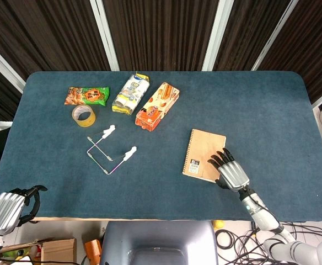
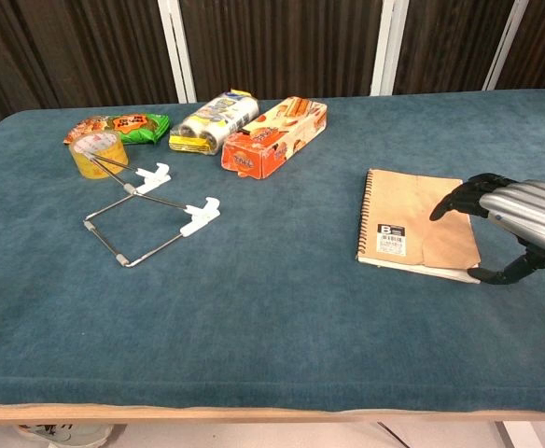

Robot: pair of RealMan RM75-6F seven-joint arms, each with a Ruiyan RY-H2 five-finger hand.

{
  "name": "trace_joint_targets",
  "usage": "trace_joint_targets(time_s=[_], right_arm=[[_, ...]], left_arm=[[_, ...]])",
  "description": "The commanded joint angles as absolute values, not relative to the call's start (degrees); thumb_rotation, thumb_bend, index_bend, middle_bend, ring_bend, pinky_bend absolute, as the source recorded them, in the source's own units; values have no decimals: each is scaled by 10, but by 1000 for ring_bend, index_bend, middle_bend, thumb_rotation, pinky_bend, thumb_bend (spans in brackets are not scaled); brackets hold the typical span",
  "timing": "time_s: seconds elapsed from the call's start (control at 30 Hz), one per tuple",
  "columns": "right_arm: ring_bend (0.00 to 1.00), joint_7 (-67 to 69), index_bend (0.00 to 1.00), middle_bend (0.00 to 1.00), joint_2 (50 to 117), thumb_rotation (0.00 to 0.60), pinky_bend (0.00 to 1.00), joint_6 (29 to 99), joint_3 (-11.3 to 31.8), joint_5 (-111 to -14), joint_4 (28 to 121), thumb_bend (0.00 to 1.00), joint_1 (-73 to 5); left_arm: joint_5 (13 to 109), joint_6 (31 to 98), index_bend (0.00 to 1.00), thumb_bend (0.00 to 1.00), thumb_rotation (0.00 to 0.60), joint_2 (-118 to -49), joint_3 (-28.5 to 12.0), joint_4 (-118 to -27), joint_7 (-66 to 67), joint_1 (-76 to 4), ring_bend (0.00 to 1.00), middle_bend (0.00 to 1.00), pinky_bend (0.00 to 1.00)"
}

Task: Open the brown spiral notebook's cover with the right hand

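The brown spiral notebook [image 1: 201, 150] [image 2: 405, 213] lies shut and flat on the right part of the blue table, with its spiral along the left side. My right hand [image 1: 231, 172] [image 2: 524, 217] is at its near right corner. The fingers [image 2: 459, 198] are spread and reach over the cover's right edge, and the thumb [image 2: 498, 273] sits low by the near right corner. The cover does not look lifted, and I see nothing in the hand. My left hand [image 1: 9, 208] hangs off the table's near left edge, holding nothing, and shows only in the head view.
Toward the far left are a green snack packet [image 1: 87, 95], a tape roll [image 1: 84, 115], a white and yellow packet [image 1: 131, 94] and an orange box [image 1: 157, 105]. A thin metal frame with white clips [image 1: 108, 149] lies left of centre. The table's near edge [image 2: 272, 409] runs below.
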State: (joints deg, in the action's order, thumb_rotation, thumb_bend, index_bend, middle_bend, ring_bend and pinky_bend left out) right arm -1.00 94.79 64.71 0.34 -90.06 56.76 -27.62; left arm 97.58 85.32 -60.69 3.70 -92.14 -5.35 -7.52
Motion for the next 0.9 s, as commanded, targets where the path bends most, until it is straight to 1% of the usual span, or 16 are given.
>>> trace_joint_targets(time_s=[0.03,0.4,0.57,0.73,0.9], right_arm=[[62,-10,246,168,948,600,22,647,3,-900,568,114,-276],[62,-7,249,168,956,600,25,645,4,-897,556,114,-279],[65,-5,259,169,968,600,57,646,7,-899,538,114,-286],[87,-2,273,169,986,600,94,661,11,-906,511,116,-292],[138,-1,313,175,1003,600,173,681,20,-910,480,177,-298]], left_arm=[[975,854,382,556,600,-607,37,-921,-53,-75,633,586,624],[973,857,381,556,600,-607,36,-922,-55,-74,633,585,624],[974,856,381,555,600,-607,36,-922,-54,-74,633,585,625],[977,858,381,556,600,-606,37,-922,-54,-73,633,585,624],[979,855,381,556,600,-604,39,-922,-61,-75,633,585,625]])
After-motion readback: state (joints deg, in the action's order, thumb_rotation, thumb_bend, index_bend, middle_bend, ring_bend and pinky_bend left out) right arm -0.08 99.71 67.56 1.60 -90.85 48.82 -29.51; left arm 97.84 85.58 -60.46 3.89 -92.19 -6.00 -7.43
